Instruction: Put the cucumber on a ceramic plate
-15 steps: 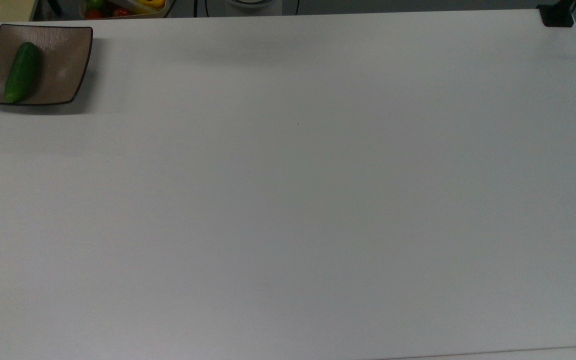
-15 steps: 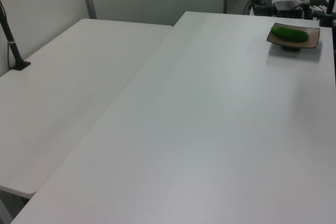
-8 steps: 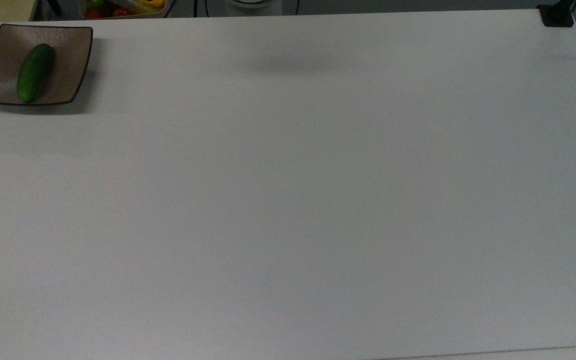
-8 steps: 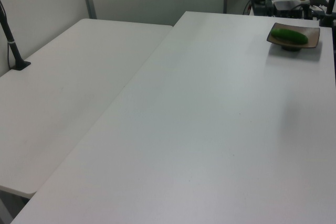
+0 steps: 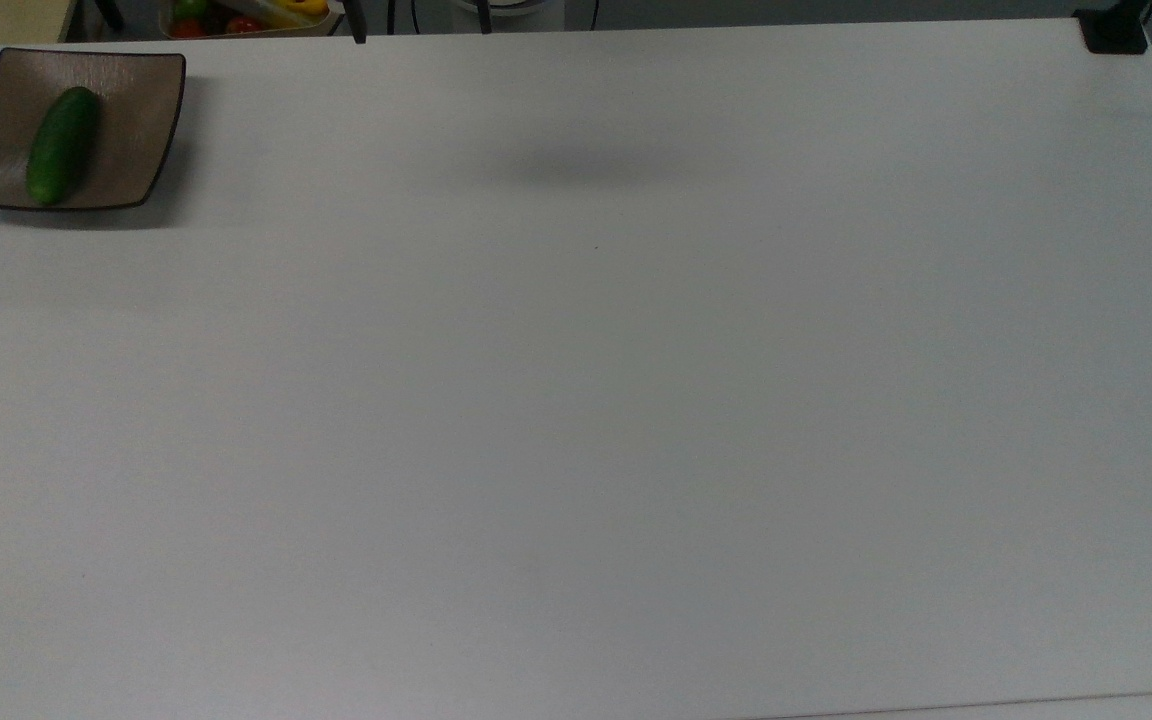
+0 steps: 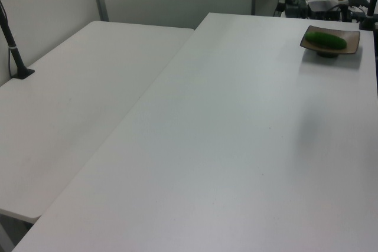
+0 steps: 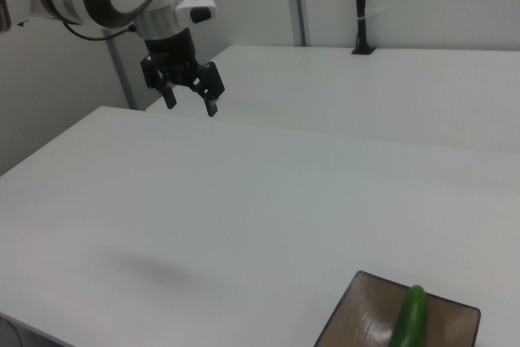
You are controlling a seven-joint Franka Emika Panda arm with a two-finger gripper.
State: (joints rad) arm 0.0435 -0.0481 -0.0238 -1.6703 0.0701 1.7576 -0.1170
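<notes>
The cucumber [image 5: 63, 145] lies on the ceramic plate [image 5: 136, 120]. The plate sits on the desk [image 5: 596, 400] at its far left corner in the top view. In the right view the gripper [image 7: 189, 101] hangs in the air above the desk, well apart from the plate, its jaws spread apart. A second desk [image 6: 71, 110] stands beside the first.

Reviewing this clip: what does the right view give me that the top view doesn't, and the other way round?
The right view has the arm, its gripper hanging open and empty above the white table, far from the plate. The top view has the whole ceramic plate at its upper left corner, plus a bin of produce past the table's edge. Both have the cucumber lying on the plate, with nothing touching it.
</notes>
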